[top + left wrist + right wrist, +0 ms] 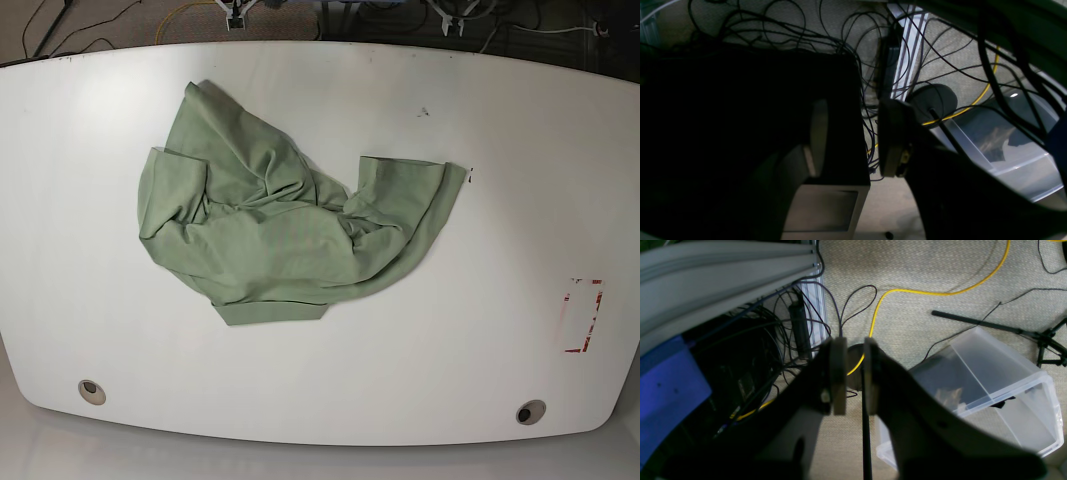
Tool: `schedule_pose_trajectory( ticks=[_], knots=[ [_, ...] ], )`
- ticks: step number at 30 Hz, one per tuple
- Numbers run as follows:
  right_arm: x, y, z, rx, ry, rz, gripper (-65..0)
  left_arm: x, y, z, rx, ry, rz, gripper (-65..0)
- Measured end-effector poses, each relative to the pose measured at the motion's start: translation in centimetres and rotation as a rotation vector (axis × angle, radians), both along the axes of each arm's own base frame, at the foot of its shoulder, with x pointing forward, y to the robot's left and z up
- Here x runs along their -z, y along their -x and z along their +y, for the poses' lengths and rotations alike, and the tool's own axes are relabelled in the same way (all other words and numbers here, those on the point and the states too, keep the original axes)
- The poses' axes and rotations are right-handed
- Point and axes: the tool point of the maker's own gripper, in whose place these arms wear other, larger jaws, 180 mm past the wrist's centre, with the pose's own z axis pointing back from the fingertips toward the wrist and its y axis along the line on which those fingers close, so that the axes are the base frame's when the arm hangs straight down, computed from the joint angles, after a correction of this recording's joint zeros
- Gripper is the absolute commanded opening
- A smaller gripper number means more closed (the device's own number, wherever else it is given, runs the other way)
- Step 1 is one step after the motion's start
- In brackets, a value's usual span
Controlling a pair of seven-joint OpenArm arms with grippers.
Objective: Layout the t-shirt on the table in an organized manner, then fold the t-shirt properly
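T-shirt (270,235): pale sage green, crumpled in a loose heap left of centre on the table (480,300). Likely light, limp, prone to bunching; best taken by the hem edge or a sleeve. Left gripper (853,140): jaws parted, empty. Right gripper (851,376): jaws narrow, empty, over floor.

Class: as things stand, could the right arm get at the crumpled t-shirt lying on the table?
Probably yes. The t-shirt lies in the open on the table with nothing on or around it, and the right gripper holds nothing. The arm itself is off the table, above the floor.
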Motion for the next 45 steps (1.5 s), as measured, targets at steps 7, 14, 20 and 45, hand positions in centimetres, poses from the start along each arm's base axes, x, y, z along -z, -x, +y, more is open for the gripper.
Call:
schedule_pose_trajectory(
  ticks=[7, 14, 20, 45],
  knots=[
    [-0.1, 0.6, -0.3, 0.003, 0.004, 0.007, -56.7, -0.6, -0.9, 0.8, 0.028, -0.021, -0.080, -41.1],
    [-0.3, 1.7, -0.5, -0.002, 0.010, 0.015, -56.4, -2.2, -1.0, 2.5, 0.051, -0.068, -0.164, -41.5],
    [-0.9, 2.0, -1.2, 0.005, 0.025, -0.016, -56.6, -4.2, -0.2, 3.8, 0.083, -0.103, -0.218, -42.0],
    [-5.0, 1.3, -6.7, 0.067, 0.162, -0.183, -56.9, -9.9, 3.0, 6.7, 0.124, -0.188, -0.286, -42.2]
  ],
)
